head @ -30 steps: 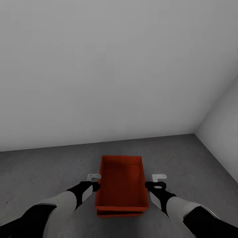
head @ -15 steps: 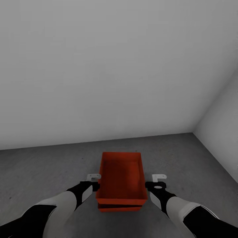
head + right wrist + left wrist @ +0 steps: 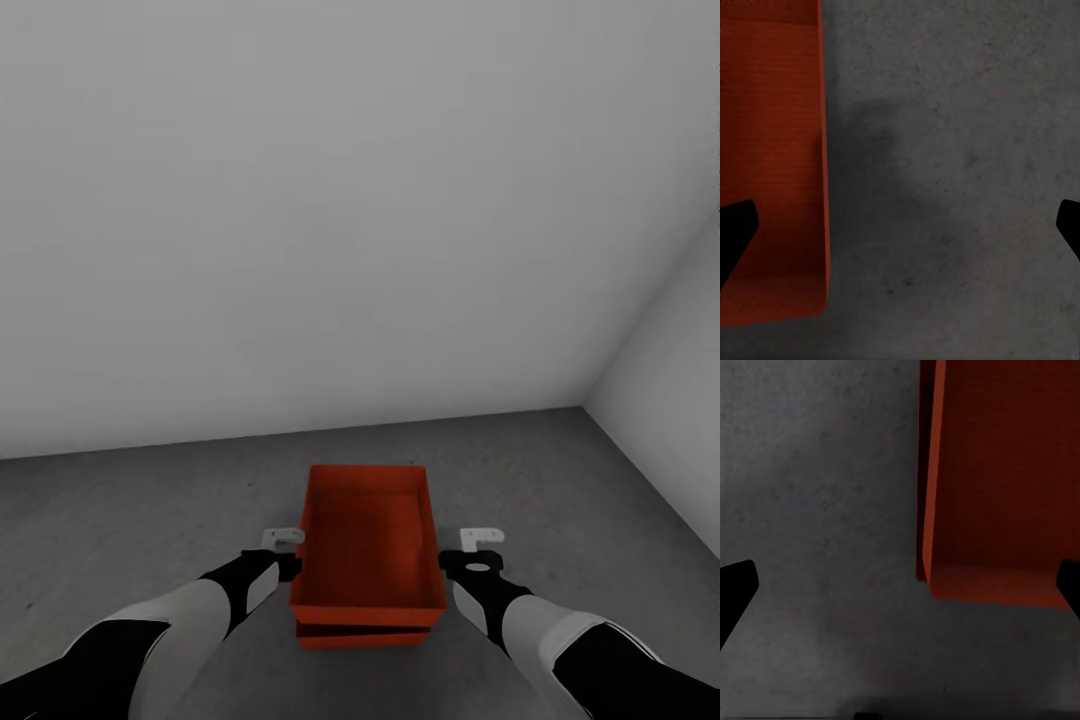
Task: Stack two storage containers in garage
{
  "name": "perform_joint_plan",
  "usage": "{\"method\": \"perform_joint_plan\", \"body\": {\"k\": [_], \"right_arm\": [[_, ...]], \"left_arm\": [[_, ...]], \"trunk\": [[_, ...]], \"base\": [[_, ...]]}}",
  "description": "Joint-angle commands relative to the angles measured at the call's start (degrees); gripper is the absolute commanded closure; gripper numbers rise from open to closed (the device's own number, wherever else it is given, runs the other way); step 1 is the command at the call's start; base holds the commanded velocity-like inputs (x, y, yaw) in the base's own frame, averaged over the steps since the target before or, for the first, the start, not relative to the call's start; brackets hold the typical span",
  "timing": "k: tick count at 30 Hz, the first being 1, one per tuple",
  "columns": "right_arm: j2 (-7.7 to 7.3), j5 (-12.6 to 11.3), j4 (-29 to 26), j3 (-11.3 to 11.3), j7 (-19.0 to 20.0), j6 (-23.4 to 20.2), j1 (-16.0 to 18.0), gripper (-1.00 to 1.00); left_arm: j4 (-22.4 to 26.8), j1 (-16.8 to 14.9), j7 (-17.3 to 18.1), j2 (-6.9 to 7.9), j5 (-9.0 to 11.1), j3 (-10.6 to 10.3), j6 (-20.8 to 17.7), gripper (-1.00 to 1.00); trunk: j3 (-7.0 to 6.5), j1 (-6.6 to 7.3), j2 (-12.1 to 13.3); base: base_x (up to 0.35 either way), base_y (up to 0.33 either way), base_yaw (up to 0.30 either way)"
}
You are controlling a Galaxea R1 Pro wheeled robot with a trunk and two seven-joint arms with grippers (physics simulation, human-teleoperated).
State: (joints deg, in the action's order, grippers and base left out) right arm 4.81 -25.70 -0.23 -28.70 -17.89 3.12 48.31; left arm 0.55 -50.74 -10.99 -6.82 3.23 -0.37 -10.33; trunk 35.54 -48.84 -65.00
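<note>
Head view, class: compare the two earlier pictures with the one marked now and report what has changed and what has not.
The upper container has shifted slightly away from the robot, so more of the lower container shows under its near edge. Over the same second the floor-wall line moved a little too, so the camera may account for part of this. Both the left gripper and the right gripper stayed open beside the stack, holding nothing.

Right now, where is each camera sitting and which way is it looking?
Head view: up on the head, looking forward and down at the stacked bins, floor and wall; both forearms show.
Left wrist view: on the left arm, looking down at the floor and top bin; dark fingertips at the edges.
Right wrist view: likewise, on the right arm.
All share the bins and floor.
</note>
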Motion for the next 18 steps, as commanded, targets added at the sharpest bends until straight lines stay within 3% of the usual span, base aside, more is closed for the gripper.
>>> {"method": "perform_joint_plan", "body": {"k": [1, 10, 18], "right_arm": [[0.09, -0.66, 0.18, -0.42, -0.12, 0.22, 0.03, -1.0], [0.57, -0.75, 1.9, -0.46, -0.06, 0.07, -0.43, -1.0], [0.72, -0.54, 2.06, -0.48, 0.32, 0.18, -7.33, -1.0]], "left_arm": [[-0.1, 0.01, -0.19, 0.01, 0.29, -0.07, -0.25, -1.0], [-0.36, 0.32, -0.11, 0.98, 0.21, -0.07, -1.08, -1.0], [-0.37, 0.38, -0.16, 1.76, 0.43, -0.07, -0.78, -1.0]], "trunk": [[-0.05, 0.0, -0.03], [-0.84, 0.0, -0.03], [-1.31, 0.0, -0.03]], "base": [[0.0, 0.0, 0.0], [0.0, 0.0, 0.0], [0.0, 0.0, 0.0]]}}
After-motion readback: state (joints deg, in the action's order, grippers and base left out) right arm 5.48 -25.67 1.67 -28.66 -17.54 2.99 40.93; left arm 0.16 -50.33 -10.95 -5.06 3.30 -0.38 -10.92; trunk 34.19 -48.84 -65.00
